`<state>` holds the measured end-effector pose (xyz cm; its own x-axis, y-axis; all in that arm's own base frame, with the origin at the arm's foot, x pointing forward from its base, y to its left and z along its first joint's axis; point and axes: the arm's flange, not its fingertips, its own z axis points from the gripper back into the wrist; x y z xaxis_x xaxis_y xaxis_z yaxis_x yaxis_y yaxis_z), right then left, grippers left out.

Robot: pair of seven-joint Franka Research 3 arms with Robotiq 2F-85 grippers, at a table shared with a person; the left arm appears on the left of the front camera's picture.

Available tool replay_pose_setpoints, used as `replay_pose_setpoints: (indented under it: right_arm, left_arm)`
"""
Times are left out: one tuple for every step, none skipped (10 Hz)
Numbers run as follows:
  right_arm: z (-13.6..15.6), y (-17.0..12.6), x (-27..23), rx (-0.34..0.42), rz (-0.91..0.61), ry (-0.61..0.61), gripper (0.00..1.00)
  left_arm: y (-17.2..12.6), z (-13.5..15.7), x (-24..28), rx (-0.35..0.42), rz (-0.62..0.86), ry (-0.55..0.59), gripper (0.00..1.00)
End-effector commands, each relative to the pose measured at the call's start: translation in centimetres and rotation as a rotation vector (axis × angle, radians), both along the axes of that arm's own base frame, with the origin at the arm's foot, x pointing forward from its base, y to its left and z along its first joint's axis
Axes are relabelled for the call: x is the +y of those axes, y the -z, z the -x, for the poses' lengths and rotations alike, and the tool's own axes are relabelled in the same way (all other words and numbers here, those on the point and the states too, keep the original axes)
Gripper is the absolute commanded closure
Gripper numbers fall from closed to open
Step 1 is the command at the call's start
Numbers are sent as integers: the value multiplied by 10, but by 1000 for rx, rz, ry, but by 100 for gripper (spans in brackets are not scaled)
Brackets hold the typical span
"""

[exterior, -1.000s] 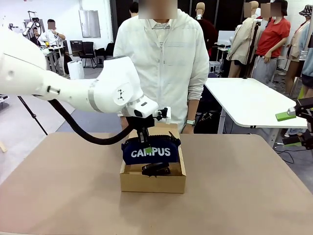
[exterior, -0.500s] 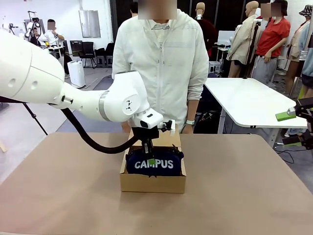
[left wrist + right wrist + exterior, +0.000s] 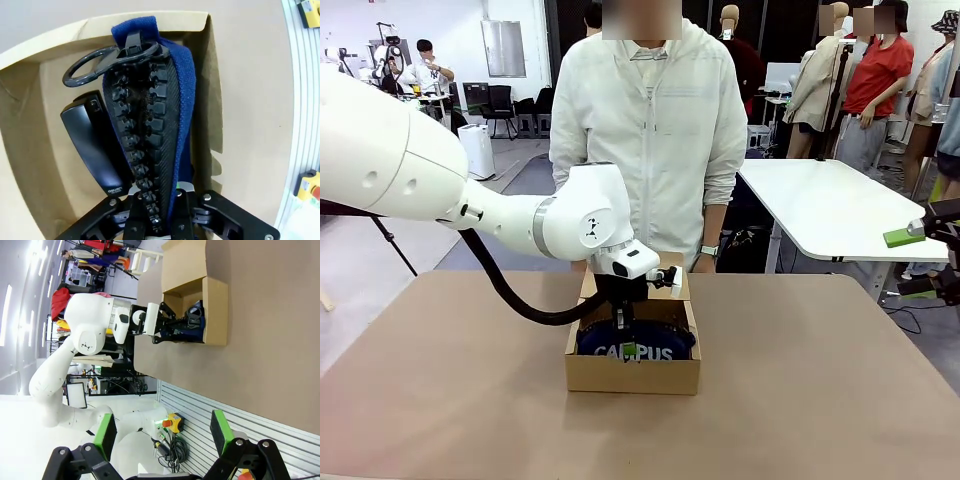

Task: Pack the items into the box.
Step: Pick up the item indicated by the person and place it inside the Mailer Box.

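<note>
The navy pouch [image 3: 655, 351] with white lettering lies low inside the brown cardboard box [image 3: 632, 376] at the table's middle. My left gripper [image 3: 627, 343] reaches down into the box, shut on the pouch's zipper ridge. In the left wrist view the pouch [image 3: 182, 100] stands on edge between my left gripper's [image 3: 159, 212] fingers. The black stapler [image 3: 92, 145] lies beside it on the box floor [image 3: 35, 130]. My right gripper [image 3: 162, 432] hangs open and empty off the table's right side, far from the box [image 3: 216, 310].
A person in a white jacket [image 3: 650, 130] stands just behind the box at the far edge. The box's flap lid [image 3: 665, 283] stands up at its far side. A white table [image 3: 830, 215] stands at the back right.
My left gripper has come down with the pouch, from above the box rim to deep inside it. The stapler is now covered in the front view. The right arm has not moved.
</note>
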<state>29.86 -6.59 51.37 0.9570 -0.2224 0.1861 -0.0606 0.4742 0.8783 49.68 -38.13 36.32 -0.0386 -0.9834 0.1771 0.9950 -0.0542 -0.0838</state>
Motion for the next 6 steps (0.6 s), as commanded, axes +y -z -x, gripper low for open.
replay_pose_setpoints:
  right_arm:
    - [2, -1, -1, 2, 15, -7, 0]
    - [2, -1, -1, 2, 15, -7, 0]
    - [2, -1, -1, 2, 15, -7, 0]
    - [2, -1, -1, 2, 15, -7, 0]
    - [2, -1, -1, 2, 15, -7, 0]
    - [2, -1, -1, 2, 15, -7, 0]
  left_arm:
    - [-7, -3, 0, 17, -7, -10, 20]
    - [-10, -4, 0, 14, -6, -16, 0]
    - [-16, -4, 1, 6, 2, -19, 0]
    - [-24, -5, 3, -2, 23, -22, 0]
    - [-36, -5, 5, -16, 47, -29, 0]
    - [-53, -3, 10, -45, 70, -39, 0]
